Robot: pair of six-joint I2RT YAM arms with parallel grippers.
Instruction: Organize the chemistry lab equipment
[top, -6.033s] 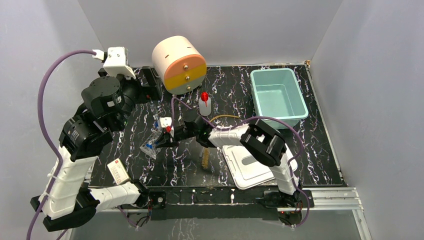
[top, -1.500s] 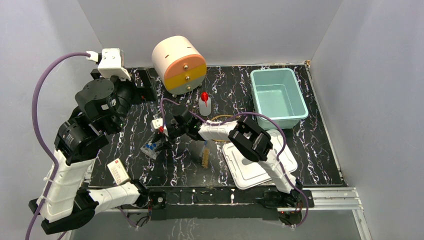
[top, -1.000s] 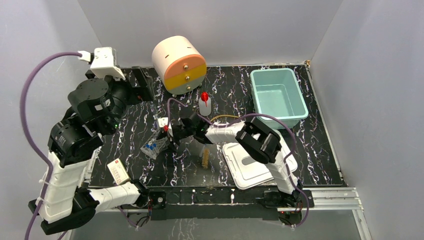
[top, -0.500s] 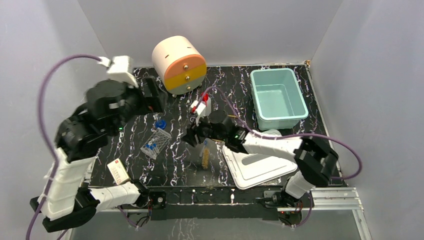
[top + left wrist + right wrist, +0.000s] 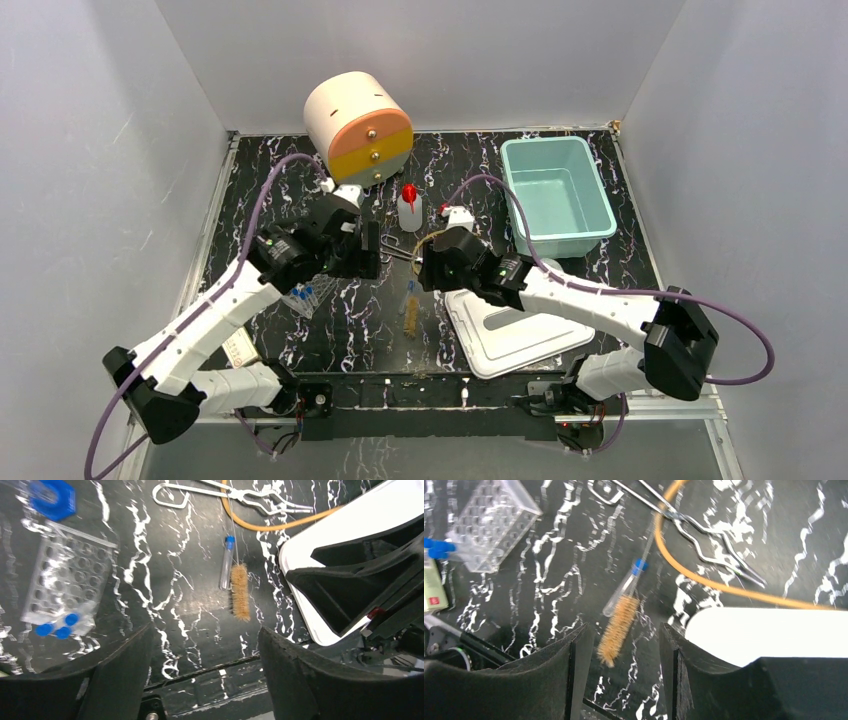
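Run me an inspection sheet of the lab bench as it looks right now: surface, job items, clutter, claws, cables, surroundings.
Surface: black marbled table; no spills seen.
Job's things: clear rack with three blue-capped tubes at one end; one loose tube lying beside the brush; forceps crossing the tan tubing; squeeze bottle upright.
Clutter: drum drawer unit; teal bin, empty; white lid lying flat; blurred blue piece by the rack.
Claws: left claw open, empty; right claw open, empty.
Cables: a purple cable on the left arm and on the right.
Surroundings: plain grey walls.
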